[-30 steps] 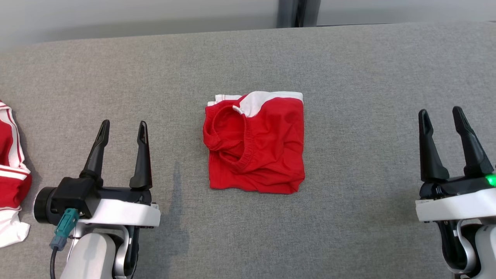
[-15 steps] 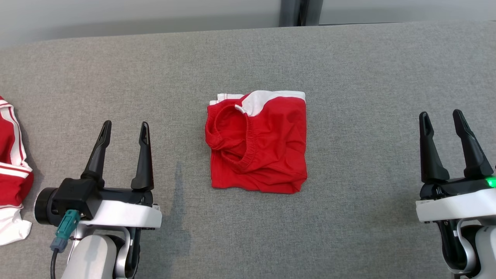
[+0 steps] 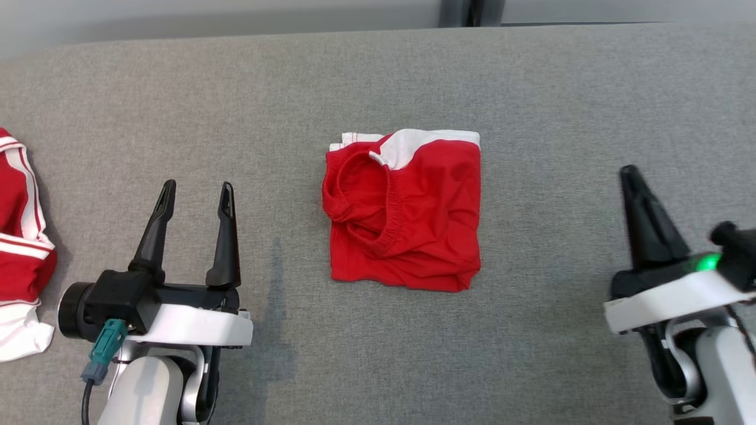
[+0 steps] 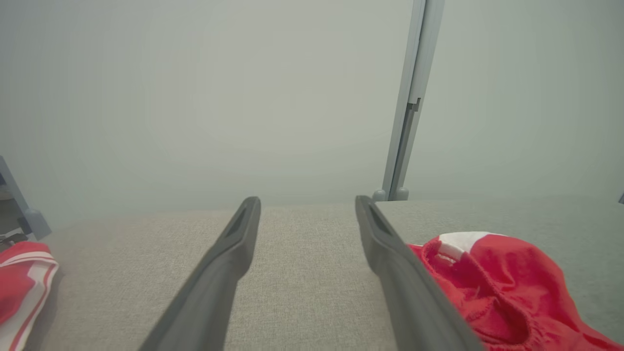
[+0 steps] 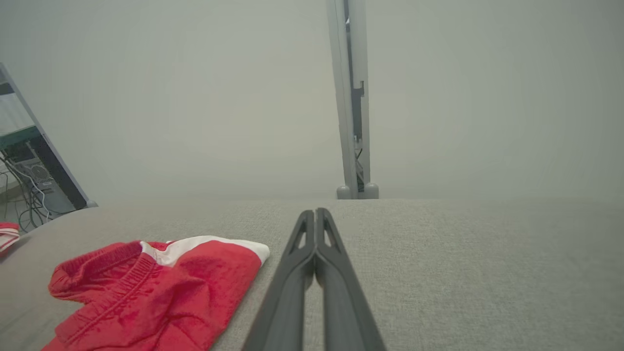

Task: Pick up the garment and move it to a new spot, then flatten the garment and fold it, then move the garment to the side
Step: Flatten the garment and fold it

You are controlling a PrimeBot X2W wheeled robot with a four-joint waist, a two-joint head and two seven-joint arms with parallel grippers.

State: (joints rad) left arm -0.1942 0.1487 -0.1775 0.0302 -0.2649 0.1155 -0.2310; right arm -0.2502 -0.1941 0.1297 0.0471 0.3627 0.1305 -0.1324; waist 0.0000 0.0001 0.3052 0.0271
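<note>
A red garment with white trim [image 3: 404,212], folded into a rough square with its elastic waistband showing, lies in the middle of the grey padded table [image 3: 378,77]. It also appears at the right of the left wrist view as the garment [image 4: 492,282] and at the lower left of the right wrist view as the garment [image 5: 156,292]. My left gripper [image 3: 196,192] hovers open to the garment's left, nothing between its fingers. My right gripper [image 3: 629,174] stands to the garment's right, level, its fingers pressed together in the right wrist view [image 5: 315,217] and holding nothing.
Another red and white striped garment [image 3: 18,236] lies at the table's left edge. A grey wall with an upright post [image 5: 352,97] rises behind the table's far edge. Bare grey fabric surrounds the folded garment on all sides.
The right gripper has shut and turned a little, shifting slightly left. The camera has shifted a little, so the whole picture slid right and up. The left gripper and garment stay put.
</note>
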